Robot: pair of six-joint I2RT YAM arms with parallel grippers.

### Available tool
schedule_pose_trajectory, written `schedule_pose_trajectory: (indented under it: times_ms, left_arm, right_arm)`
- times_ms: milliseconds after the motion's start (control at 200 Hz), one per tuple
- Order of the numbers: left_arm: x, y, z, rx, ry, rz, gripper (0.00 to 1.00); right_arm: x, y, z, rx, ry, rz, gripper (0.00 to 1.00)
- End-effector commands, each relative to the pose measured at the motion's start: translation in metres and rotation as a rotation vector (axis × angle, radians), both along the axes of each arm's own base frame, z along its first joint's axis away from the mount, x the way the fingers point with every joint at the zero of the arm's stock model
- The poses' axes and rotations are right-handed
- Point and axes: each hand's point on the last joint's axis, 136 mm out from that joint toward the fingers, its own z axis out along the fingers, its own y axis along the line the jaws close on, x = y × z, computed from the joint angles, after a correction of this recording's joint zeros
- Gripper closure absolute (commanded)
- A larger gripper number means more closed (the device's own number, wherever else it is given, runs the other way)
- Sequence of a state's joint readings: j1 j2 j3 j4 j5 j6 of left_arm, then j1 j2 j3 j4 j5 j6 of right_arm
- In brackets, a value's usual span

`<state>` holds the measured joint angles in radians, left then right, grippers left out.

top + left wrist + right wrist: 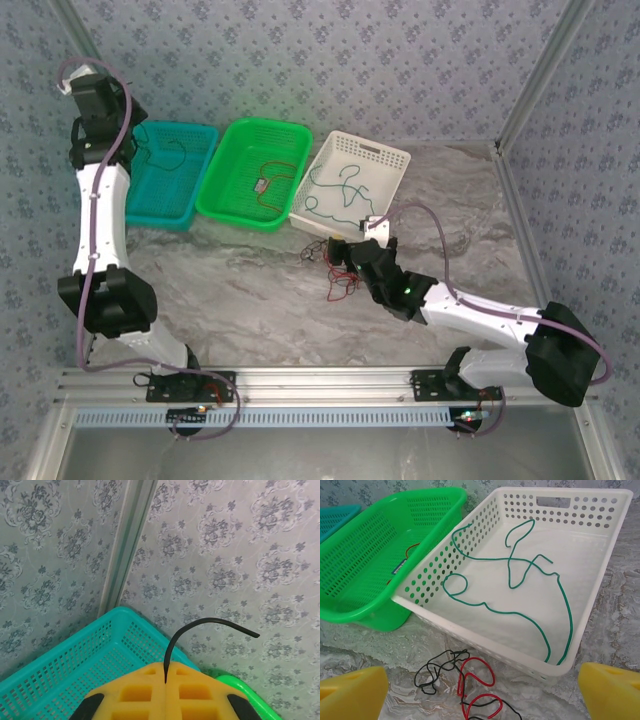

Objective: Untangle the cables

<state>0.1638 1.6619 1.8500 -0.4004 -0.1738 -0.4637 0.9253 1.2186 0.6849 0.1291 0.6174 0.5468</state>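
aloft, left claw pinches a black cable.

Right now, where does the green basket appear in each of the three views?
Top external: green basket at top centre, between teal basket and white basket.
Left wrist: a piece of its rim in the bottom right corner.
Right wrist: upper left, beside the white basket.
Shared landmark: the teal basket, on its left in every view.
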Motion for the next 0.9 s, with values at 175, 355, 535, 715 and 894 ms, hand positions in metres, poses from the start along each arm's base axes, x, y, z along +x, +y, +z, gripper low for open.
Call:
schedule_pose_trajectory:
  times_ms: [175,355,535,715,894]
  left_arm:
    - [-0.003,0.026,-0.090,-0.100,0.210,0.102,1.00]
    - [-0.010,0.021,-0.136,-0.158,0.315,0.106,0.89]
    - [-0.014,0.003,-0.157,-0.219,0.403,0.024,0.19]
    - [-0.019,-0.001,-0.148,-0.224,0.393,0.007,0.01]
    - [-0.018,-0.012,-0.138,-0.252,0.365,-0.036,0.01]
  right_arm:
    - [-0.001,-0.010,0.010,0.015,-0.012,-0.037,0.00]
    - [-0.003,-0.014,0.013,0.008,-0.015,-0.047,0.00]
    - [-0.002,-0.018,0.012,0.004,-0.009,-0.059,0.00]
    - [0.000,-0.021,0.007,0.019,0.002,-0.079,0.00]
    - [0.001,-0.023,0.006,0.023,0.008,-0.089,0.00]
